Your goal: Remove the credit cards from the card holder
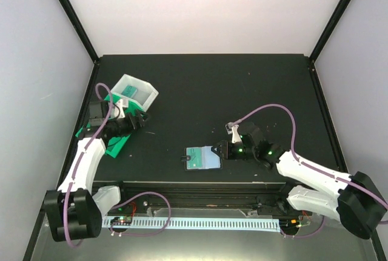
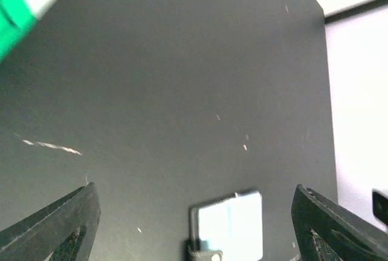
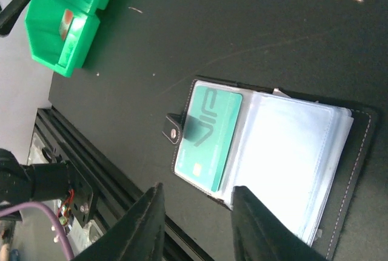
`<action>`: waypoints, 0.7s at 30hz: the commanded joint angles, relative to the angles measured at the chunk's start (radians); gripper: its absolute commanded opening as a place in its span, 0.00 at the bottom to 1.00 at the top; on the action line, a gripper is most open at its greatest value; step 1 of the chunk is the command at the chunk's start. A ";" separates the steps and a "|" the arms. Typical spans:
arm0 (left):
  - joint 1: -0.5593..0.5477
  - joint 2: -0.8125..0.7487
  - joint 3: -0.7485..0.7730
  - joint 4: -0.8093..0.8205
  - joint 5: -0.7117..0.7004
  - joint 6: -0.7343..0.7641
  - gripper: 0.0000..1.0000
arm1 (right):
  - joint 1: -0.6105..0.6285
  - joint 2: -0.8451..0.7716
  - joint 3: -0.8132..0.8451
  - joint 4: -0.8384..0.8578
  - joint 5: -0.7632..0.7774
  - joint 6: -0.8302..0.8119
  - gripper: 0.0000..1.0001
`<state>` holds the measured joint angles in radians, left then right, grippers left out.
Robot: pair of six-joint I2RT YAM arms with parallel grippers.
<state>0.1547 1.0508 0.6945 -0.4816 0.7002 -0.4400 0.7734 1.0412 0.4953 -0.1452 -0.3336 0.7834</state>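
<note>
The card holder [image 1: 203,158] lies open on the black table, its clear pockets [image 3: 291,152] facing up. A teal credit card [image 3: 209,136] with dark lettering sits in the pocket beside the snap tab [image 3: 173,128]. My right gripper [image 3: 197,218] hovers just over the holder's near edge at the teal card's corner, its jaws a narrow gap apart with nothing between them; from above it [image 1: 220,150] is at the holder's right side. My left gripper [image 2: 197,237] is wide open and empty, far left by the bins [image 1: 134,116]. The card holder [image 2: 233,224] lies ahead of it.
A white bin [image 1: 138,90] with something teal inside stands tilted at the back left. Green bins [image 3: 66,12] sit beside it, one with a red-marked item inside. The table's front rail [image 1: 200,185] runs just below the holder.
</note>
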 commanded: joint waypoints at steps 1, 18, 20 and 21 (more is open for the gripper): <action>-0.098 -0.051 -0.048 0.009 0.063 0.002 0.88 | 0.003 0.048 0.001 0.079 0.020 -0.004 0.27; -0.539 0.060 -0.225 0.369 0.024 -0.173 0.70 | 0.024 0.381 0.008 0.353 -0.072 0.032 0.21; -0.570 0.095 -0.232 0.405 0.022 -0.180 0.65 | 0.033 0.407 0.011 0.368 -0.076 0.034 0.20; -0.584 0.109 -0.235 0.428 0.020 -0.186 0.63 | 0.035 0.421 0.014 0.374 -0.077 0.034 0.20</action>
<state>-0.3798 1.1145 0.4652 -0.1852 0.7254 -0.5907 0.7914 1.4239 0.4953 0.1501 -0.3904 0.8143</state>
